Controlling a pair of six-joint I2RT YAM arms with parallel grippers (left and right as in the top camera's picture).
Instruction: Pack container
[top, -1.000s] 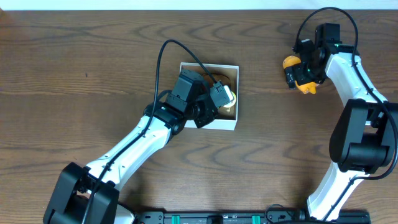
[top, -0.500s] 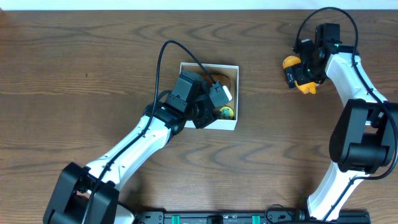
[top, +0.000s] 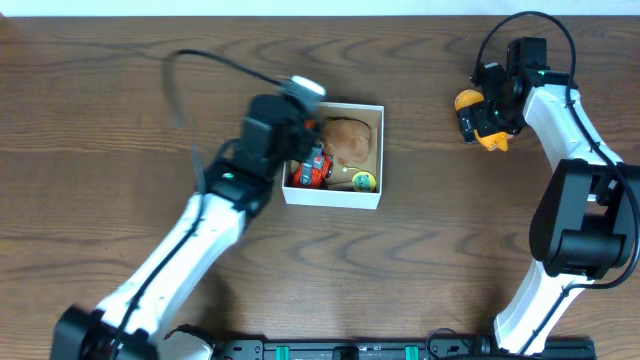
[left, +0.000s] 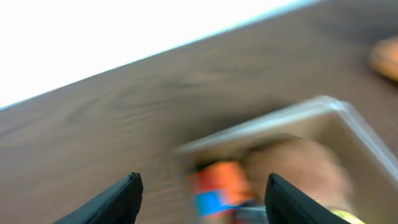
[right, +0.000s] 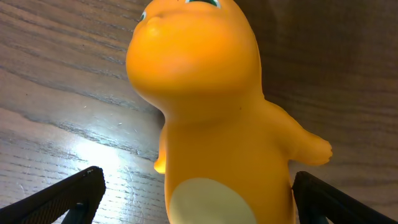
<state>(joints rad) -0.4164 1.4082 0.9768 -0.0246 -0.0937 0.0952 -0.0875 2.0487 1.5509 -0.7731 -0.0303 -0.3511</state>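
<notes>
My left wrist view is smearing badly — the container (left: 298, 116) and the desk (left: 93, 127) are blurring into streaks under a blown-out white band. Overhead, even light is falling, though my left arm (top: 190, 240) is ghosting. My right wrist view is showing sharp — soft glare is pooling on the wood beside the orange toy (right: 205, 93).

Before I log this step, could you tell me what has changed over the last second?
The left gripper, open, has pulled out of the container and back over its left edge, uncovering a brown toy and an orange-red toy; it apparently let go of the small yellow-green toy inside. The right gripper stays open around the orange figure; the container has not moved.
</notes>
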